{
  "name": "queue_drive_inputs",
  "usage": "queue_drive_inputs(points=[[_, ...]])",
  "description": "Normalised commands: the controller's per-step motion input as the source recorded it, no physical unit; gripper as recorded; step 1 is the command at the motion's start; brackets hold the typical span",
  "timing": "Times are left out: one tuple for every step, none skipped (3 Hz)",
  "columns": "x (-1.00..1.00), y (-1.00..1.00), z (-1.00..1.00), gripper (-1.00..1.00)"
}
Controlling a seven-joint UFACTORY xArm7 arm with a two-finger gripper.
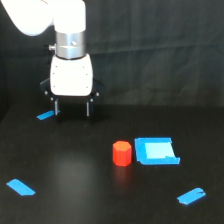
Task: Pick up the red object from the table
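The red object (121, 153) is a short, roughly hexagonal red-orange block standing upright on the black table (70, 170), a little right of the middle. My gripper (72, 109) hangs from the white arm in the upper left of the exterior view, well up and to the left of the block. Its two dark fingers (56, 107) point down and stand apart with nothing between them, so it is open.
A larger blue square piece (156, 151) lies just right of the red block, almost touching it. Blue tape strips sit at the near left (20, 187), near right (191, 196) and beside the gripper (45, 115). A black cloth backdrop (160, 50) closes the far side.
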Motion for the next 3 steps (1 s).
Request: queue_drive_inputs(points=[[1.0,-0.73,-0.19,0.93],[0.85,-0.78,-0.31,1.0],[0.74,-0.9,-0.06,0.92]])
